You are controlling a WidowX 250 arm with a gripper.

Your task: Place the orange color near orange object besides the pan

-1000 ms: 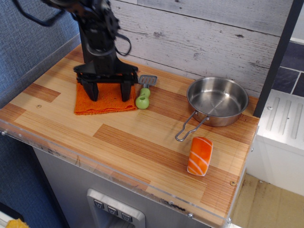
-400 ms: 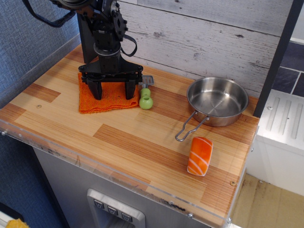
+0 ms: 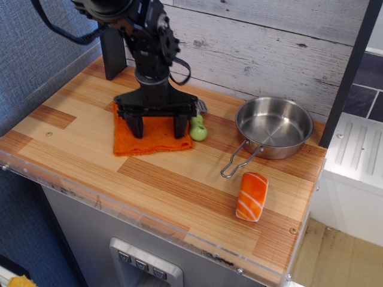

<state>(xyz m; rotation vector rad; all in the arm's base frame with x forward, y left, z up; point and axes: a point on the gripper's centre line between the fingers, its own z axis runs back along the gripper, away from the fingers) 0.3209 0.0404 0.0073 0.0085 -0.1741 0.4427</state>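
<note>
The orange knitted cloth lies flat on the wooden counter, left of centre. My gripper stands upright on it, its two black fingers spread wide with both tips pressed on the cloth. The steel pan sits at the back right, its wire handle pointing toward the front. The orange-and-white striped sushi piece lies in front of the pan near the right front edge, well apart from the cloth.
A small green toy with a grey head touches the cloth's right edge, between cloth and pan. The counter ends in a clear plastic lip at front and left. A plank wall stands behind, and a dark post at the far right.
My gripper has moved right and slightly forward, toward the pan, and the cloth has slid along under it. The green toy has been pushed right too. Pan and sushi have not moved.
</note>
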